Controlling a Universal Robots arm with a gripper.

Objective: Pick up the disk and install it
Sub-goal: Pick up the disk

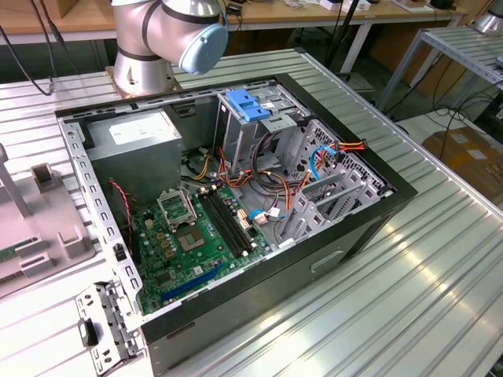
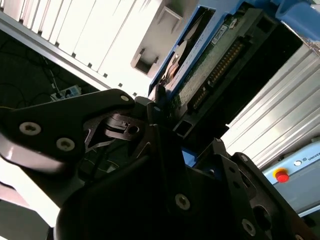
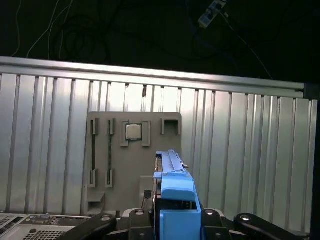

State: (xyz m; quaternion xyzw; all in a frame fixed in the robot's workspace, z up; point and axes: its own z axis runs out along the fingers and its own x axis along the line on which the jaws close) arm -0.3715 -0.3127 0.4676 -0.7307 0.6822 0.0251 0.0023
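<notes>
The disk [image 3: 169, 162] shows edge-on in the first wrist view, with its blue carrier rail [image 3: 176, 197] nearest the camera. My gripper [image 3: 172, 219] is shut on it, one black finger on each side of the blue carrier. The disk hangs in the air above a grey fixture plate [image 3: 135, 165] on the ribbed metal table. In the second wrist view the disk's green circuit-board side [image 2: 215, 57] and blue rail [image 2: 202, 17] stick out past the gripper [image 2: 162, 117].
In the exterior view an open computer case [image 1: 346, 228] lies on the table, holding a motherboard [image 1: 192, 236], a grey power-supply box [image 1: 134, 145] and a drive cage topped by a blue bracket [image 1: 247, 104]. The arm's base [image 1: 153, 47] stands behind it. The fixture plate [image 1: 39, 228] lies at that view's left.
</notes>
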